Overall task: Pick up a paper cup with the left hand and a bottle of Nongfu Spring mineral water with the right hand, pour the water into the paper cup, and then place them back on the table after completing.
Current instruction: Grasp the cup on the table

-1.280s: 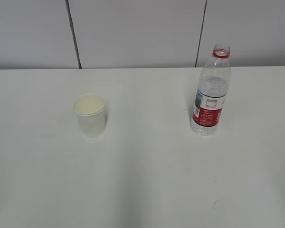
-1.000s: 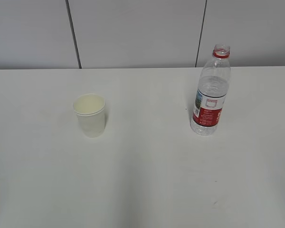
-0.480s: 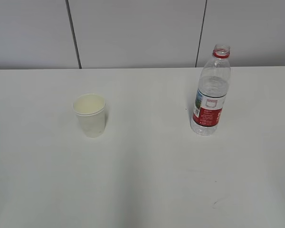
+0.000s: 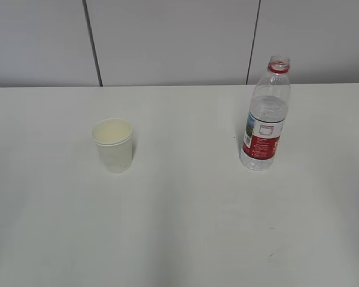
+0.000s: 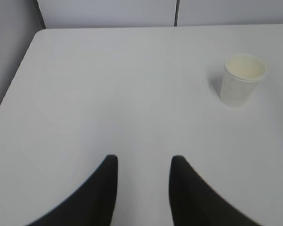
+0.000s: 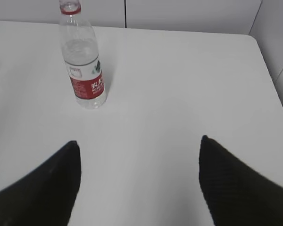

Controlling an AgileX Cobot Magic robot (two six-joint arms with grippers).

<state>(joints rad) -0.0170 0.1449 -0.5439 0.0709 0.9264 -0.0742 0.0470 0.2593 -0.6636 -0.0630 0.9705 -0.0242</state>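
A white paper cup stands upright on the white table, left of centre; it also shows in the left wrist view, far up and right of my left gripper, which is open and empty. A clear uncapped Nongfu Spring bottle with a red label stands upright at the right; it also shows in the right wrist view, ahead and left of my right gripper, which is wide open and empty. Neither arm shows in the exterior view.
A grey panelled wall runs behind the table's far edge. The table's left edge shows in the left wrist view and its right edge in the right wrist view.
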